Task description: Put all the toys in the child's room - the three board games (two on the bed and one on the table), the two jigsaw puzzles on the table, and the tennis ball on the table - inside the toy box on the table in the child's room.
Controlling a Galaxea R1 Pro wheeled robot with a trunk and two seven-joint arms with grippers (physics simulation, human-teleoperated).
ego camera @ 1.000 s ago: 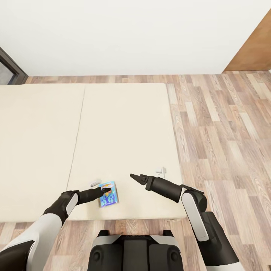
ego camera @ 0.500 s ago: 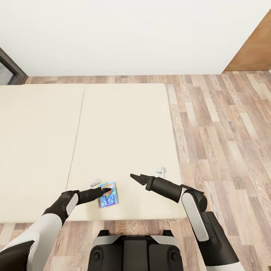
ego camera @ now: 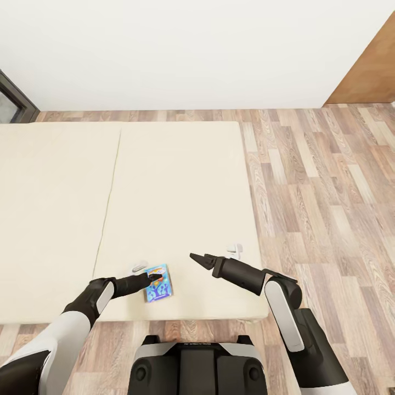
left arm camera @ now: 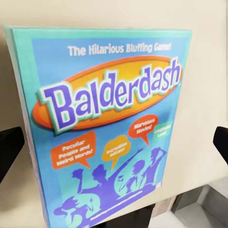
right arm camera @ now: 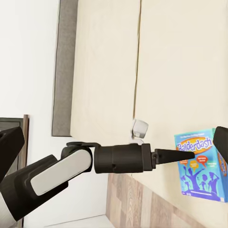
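Observation:
One of the board games, a light blue "Balderdash" box, is held above the bed near its front edge. My left gripper holds the box, its fingers wide apart. In the left wrist view its dark fingertips stand wide at either side of the box. In the right wrist view the left gripper points at the box. My right gripper is open above the mattress, to the right of the box, holding nothing.
Two small white parts of my arms show by the grippers, one left of the box and one near the bed's right edge. Wood-plank floor runs right of the bed, up to a brown door. A white wall stands behind.
The whole head picture has shifted slightly, so the camera moved. Both arms and the box keep the same places relative to each other.

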